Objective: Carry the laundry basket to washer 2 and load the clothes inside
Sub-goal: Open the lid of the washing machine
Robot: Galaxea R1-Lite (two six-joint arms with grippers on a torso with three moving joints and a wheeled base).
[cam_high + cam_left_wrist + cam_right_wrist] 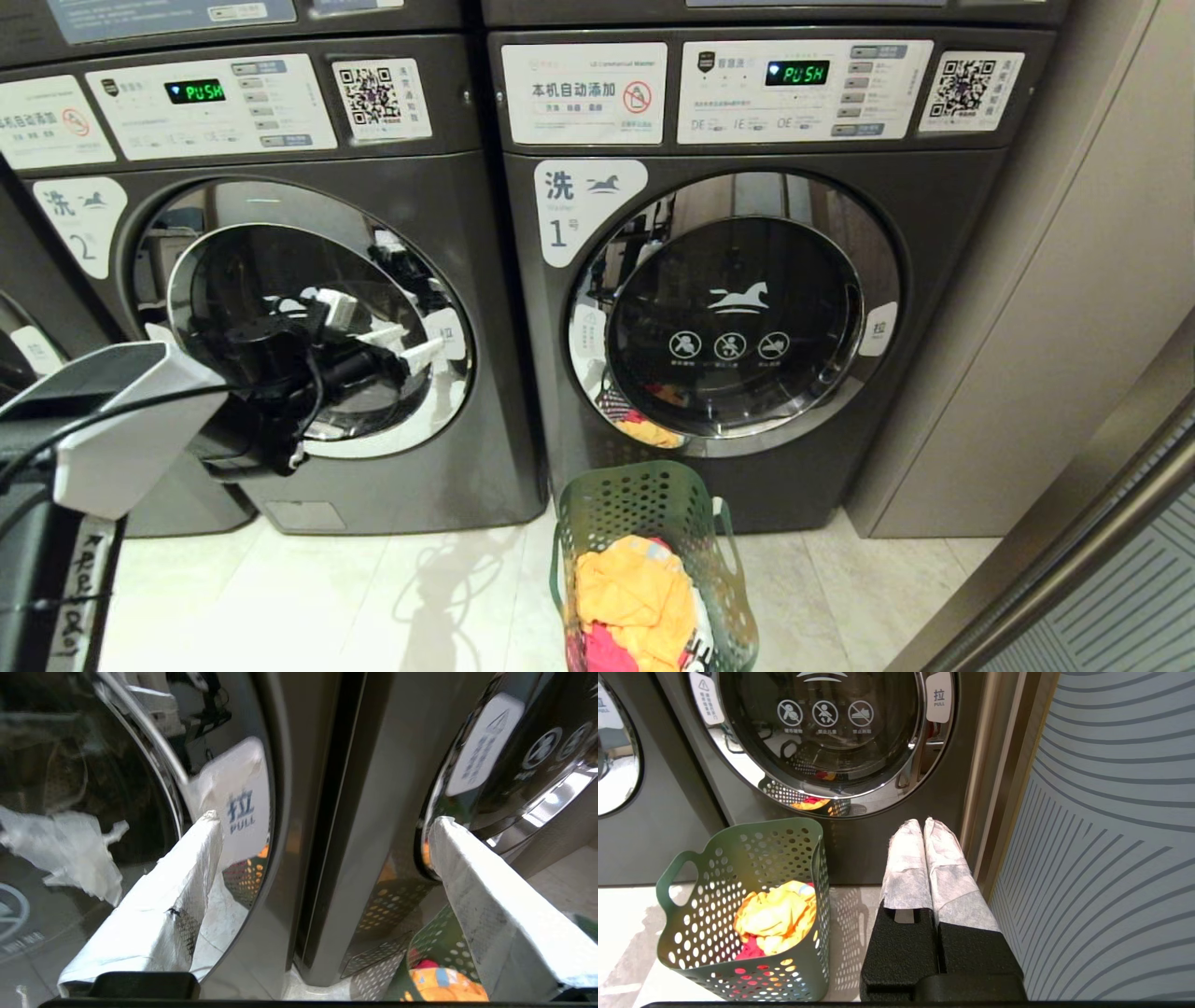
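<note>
Two alike doors are crowding our wide-spread left claw [322, 826] — we are risking straying from washer 2 [392, 467] toward its neighbour [728, 317].

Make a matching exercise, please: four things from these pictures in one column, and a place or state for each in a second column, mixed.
Things:
1. laundry basket
2. clothes
3. left end effector
4. right end effector

Places or states:
A. shut, low by the wall panel
B. open, at the pull tab of washer 2
C. on the floor before washer 1
D. piled inside the basket

Pairs: 1-C, 2-D, 3-B, 4-A
</note>
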